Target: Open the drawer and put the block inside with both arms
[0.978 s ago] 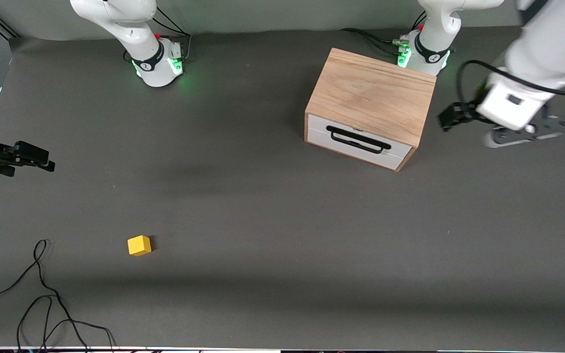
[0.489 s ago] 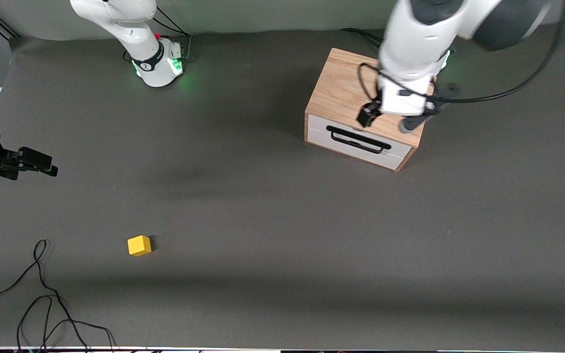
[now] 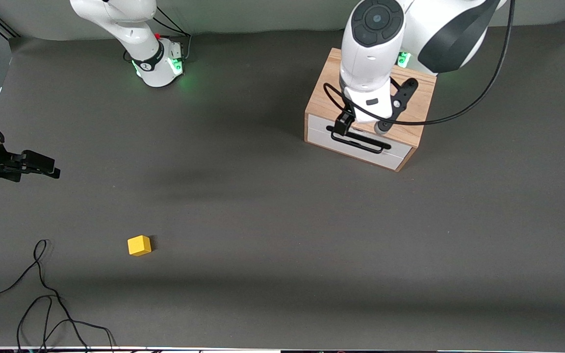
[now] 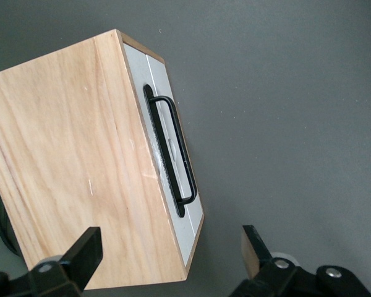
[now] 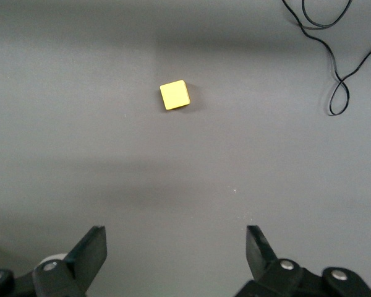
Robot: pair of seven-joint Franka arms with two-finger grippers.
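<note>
The light oak box [image 3: 331, 93] stands near the left arm's base, its drawer [image 3: 395, 152] closed, with a white front and a black bar handle [image 3: 361, 141]. My left gripper [image 3: 347, 123] hangs open over the box's front edge, above the handle. In the left wrist view the open left gripper [image 4: 171, 250] straddles the box's [image 4: 68, 167] front corner, with the handle [image 4: 173, 151] ahead. The yellow block [image 3: 139, 245] lies on the mat toward the right arm's end. My right gripper [image 3: 49, 166] is open and empty above the mat; in its wrist view [image 5: 175, 241] the block [image 5: 175, 95] lies ahead.
A loose black cable [image 3: 42, 294] curls on the mat at the edge nearest the front camera, beside the block; it also shows in the right wrist view [image 5: 334, 62]. The grey mat [image 3: 263, 220] is bare between block and box.
My left arm has swung in from the table's end and now has its gripper over the box's front edge above the handle. My right gripper has shifted slightly. Block and box have not moved.
</note>
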